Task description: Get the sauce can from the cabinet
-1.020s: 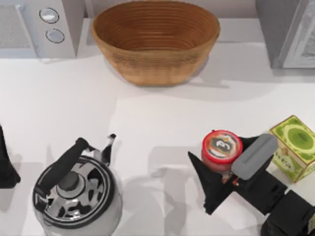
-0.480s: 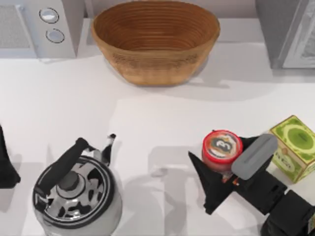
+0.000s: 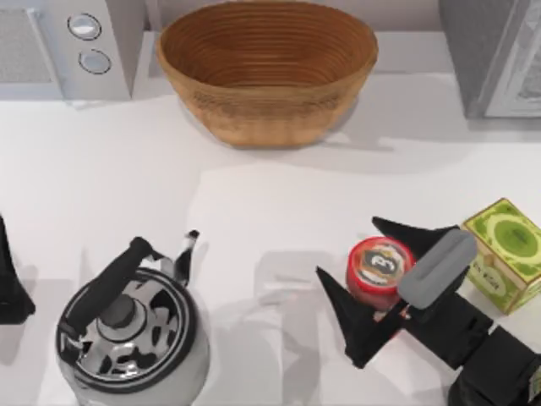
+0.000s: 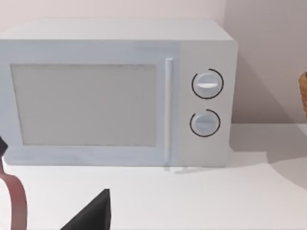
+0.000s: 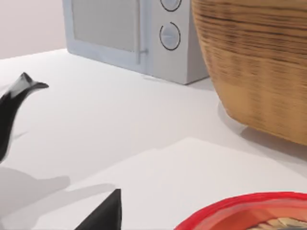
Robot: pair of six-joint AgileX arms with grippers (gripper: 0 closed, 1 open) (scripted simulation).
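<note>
The sauce can (image 3: 380, 267) is a small red can with a dark emblem on its round top. It sits slightly tilted on the white table at the right front. My right gripper (image 3: 347, 247) is open around it, with one dark finger (image 3: 342, 309) on its near-left side and the other finger (image 3: 410, 230) behind it. Its red rim (image 5: 249, 211) shows close up in the right wrist view. My left gripper (image 3: 8, 288) is parked at the table's left edge, and one of its fingers (image 4: 91, 215) points toward the microwave.
A green-yellow square box (image 3: 505, 254) stands just right of the can. A steel kettle (image 3: 127, 330) sits at the front left, and a wicker basket (image 3: 266, 72) at the back middle. The microwave (image 3: 68, 46) is at the back left, the grey cabinet (image 3: 490, 51) at the back right.
The right gripper's fingers have spread apart, so the far finger now shows behind the can. The can has shifted slightly toward the front and tilted.
</note>
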